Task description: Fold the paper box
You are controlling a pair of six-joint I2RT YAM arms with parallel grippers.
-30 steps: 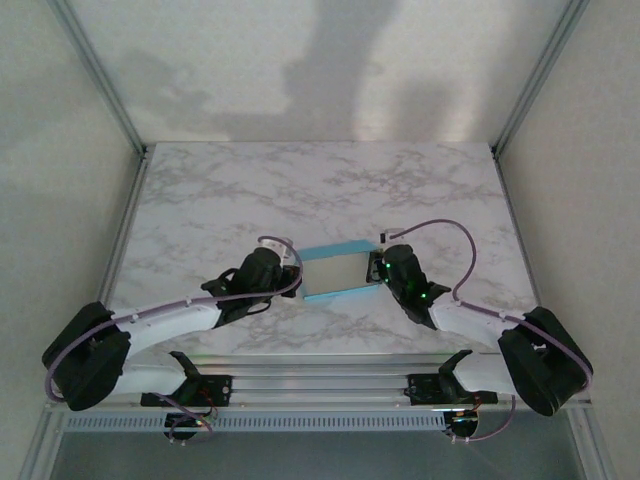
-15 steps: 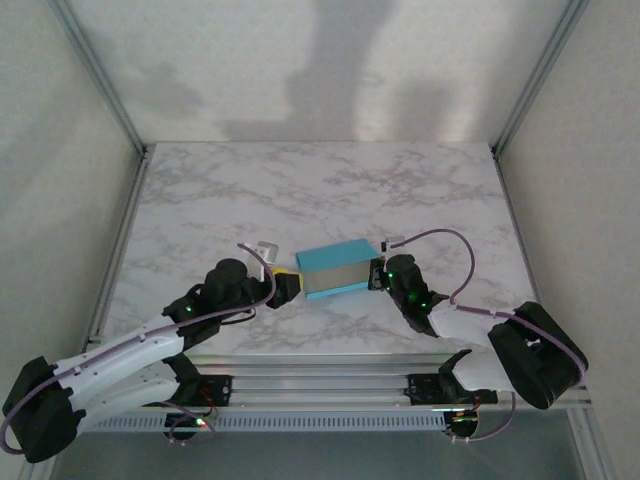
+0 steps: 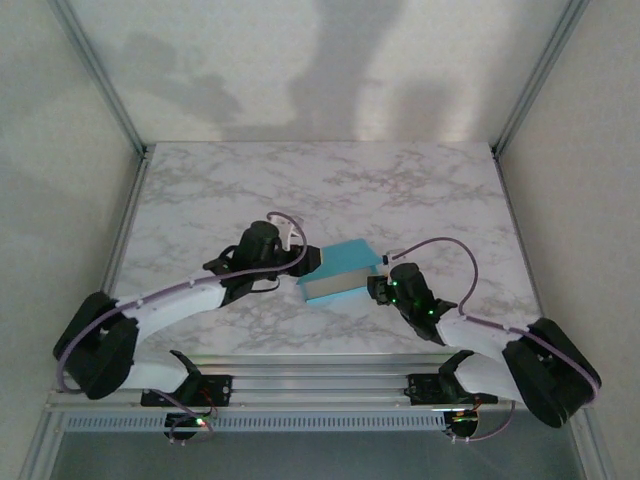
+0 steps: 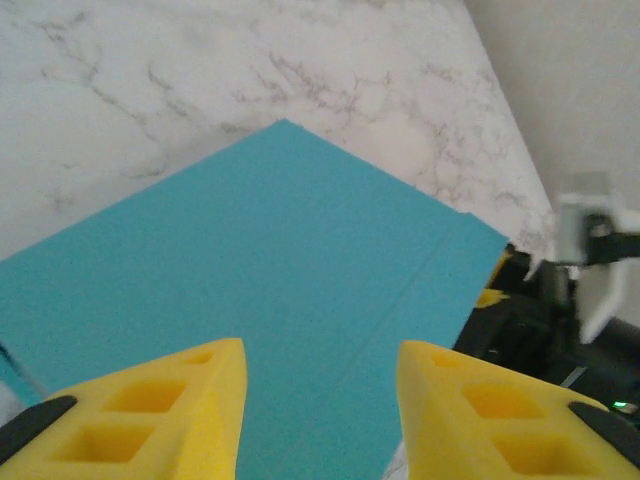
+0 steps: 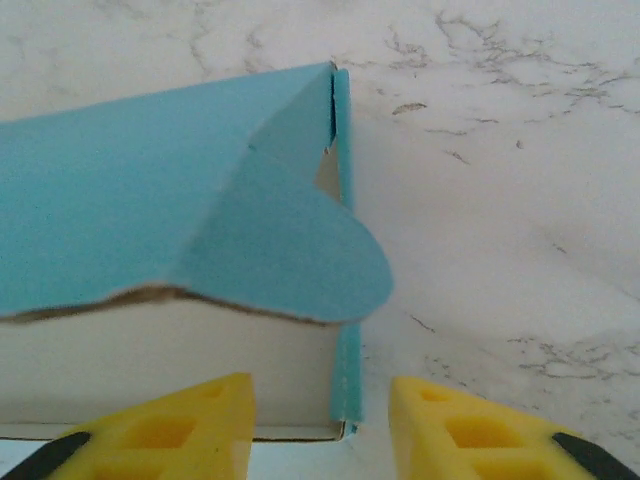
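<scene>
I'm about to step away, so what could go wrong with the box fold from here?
The flap at the box end sticks out untucked; the right gripper, open in front of it, might crease it. The left gripper is open too, so nothing holds the box: a push could slide it across the table.

Arms [image 3: 170,300]: white links, blk joints + bases.
Cables [image 3: 440,239]: purple, looped ext.
Fingers [image 4: 150,410]: yellow, sq. recesses, blk patches.
LEDs [image 3: 432,308]: green, R wrist.
</scene>
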